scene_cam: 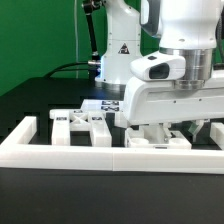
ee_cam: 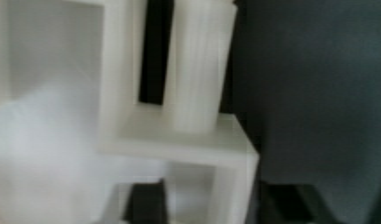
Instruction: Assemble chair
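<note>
My tool (scene_cam: 160,129) is closing on a chair piece (ee_cam: 169,130) by the worktop's (scene_cam: 35,100) framed edge; grasping step, next lift it clear.

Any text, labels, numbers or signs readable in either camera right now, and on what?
Readable words or numbers: none in either view.
Black triangle sign on the arm's base: symbol too small to read.
Square tag markers on the chair parts: patterns only, no text.
Wrist view: blurred white part, no marks visible.
</note>
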Controlling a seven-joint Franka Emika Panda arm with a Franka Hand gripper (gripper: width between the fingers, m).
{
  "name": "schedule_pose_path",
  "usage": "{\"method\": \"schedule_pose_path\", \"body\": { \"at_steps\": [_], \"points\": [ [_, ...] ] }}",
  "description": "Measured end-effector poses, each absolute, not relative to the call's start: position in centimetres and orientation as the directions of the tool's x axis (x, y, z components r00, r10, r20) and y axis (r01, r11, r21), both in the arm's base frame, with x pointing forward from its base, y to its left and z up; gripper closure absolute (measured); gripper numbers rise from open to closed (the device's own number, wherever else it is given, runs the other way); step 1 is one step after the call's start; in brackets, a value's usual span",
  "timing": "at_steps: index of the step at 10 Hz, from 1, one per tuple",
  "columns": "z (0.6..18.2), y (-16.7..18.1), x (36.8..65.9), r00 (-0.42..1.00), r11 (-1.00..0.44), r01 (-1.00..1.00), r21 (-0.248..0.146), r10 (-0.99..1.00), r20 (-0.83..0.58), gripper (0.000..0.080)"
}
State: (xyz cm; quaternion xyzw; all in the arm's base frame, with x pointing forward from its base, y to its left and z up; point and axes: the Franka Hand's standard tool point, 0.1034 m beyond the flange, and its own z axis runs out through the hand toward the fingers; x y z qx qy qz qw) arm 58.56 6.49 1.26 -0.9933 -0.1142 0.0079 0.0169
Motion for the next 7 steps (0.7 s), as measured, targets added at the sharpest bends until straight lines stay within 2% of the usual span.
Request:
{"method": "schedule_pose_path", "body": {
  "at_steps": [1, 2, 3, 7],
  "points": [
    [1.26, 6.5, 58.56, 0.974, -0.973, 0.227, -0.035, 0.227, -0.012, 0.0693],
    [1.27, 6.5, 58.56, 0.974, -0.973, 0.227, -0.035, 0.227, -0.012, 0.0693],
    [1.27, 6.5, 58.57, 0.974, -0.973, 0.227, -0.035, 0.227, -0.012, 0.0766],
    [1.27, 6.5, 58.57, 0.974, -0.973, 0.227, -0.035, 0.227, -0.012, 0.0766]
  ]
}}
